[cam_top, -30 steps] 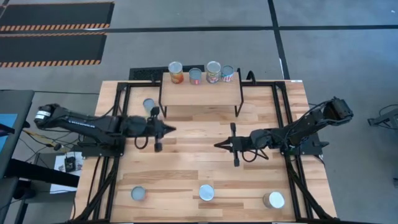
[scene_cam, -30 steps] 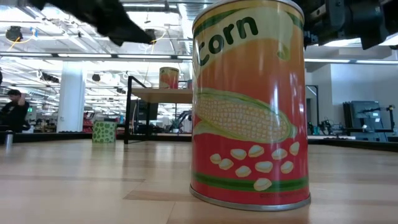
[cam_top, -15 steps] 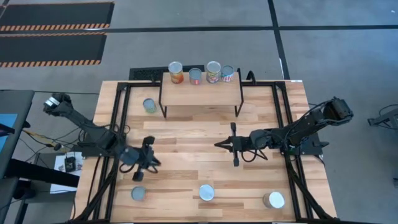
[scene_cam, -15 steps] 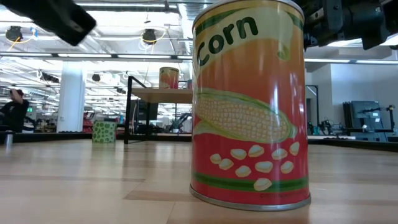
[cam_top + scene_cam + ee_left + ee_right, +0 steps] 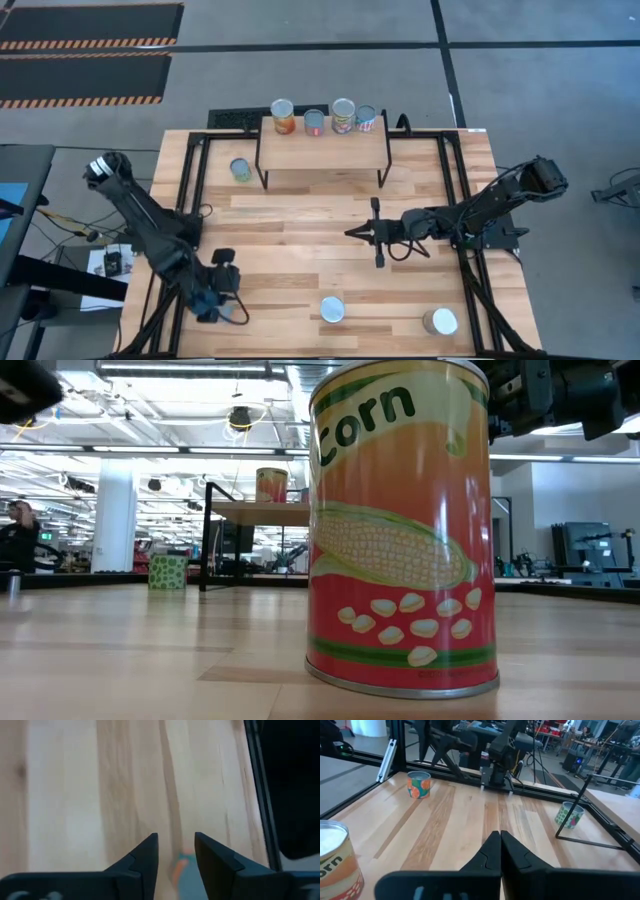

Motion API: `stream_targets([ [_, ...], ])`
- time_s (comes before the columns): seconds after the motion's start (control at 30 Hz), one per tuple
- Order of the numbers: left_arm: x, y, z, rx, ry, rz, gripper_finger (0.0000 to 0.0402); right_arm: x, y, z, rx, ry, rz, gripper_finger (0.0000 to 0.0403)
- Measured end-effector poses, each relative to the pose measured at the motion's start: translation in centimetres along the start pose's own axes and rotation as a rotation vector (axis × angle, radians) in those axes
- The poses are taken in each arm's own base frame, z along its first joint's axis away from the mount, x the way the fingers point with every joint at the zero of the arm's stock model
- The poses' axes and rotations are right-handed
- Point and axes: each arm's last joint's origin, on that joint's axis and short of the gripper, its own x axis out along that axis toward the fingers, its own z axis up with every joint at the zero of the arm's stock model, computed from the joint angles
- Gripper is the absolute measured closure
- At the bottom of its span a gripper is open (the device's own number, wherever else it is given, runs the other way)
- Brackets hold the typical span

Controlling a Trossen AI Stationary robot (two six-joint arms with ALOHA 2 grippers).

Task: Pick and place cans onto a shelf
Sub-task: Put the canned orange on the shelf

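Here, the left tool [image 5: 175,852] is held open over a blue can [image 5: 186,872] near the bench [image 5: 300,220] corner, which could be tipped if bumped.

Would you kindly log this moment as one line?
left end effector: open above orange-and-blue can | right end effector: shut, mid-table | shelf: four cans

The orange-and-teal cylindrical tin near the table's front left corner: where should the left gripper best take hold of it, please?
Probably across its curved side wall, coming down from above. The orange-and-teal cylindrical tin stands upright with bare wood around it, and the left gripper points down at it, jaws open.
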Motion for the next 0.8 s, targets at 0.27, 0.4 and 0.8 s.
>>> stream_targets([
  [0.27, 2.2, -2.8, -1.3, -0.038, 0.167, 0.061, 0.0284, -0.1, 0.5, 0.1, 0.007, -0.005, 0.021, 0.0392],
  [0.4, 3.9, -3.1, -2.3, -0.067, 0.251, 0.139, 0.0284, -0.2, 0.7, 0.1, 0.037, -0.006, 0.025, 0.0392],
  [0.8, 5.1, -2.5, -2.2, -0.071, 0.255, 0.239, 0.0381, -0.3, 1.0, 0.2, 0.058, -0.006, 0.015, 0.0392],
])
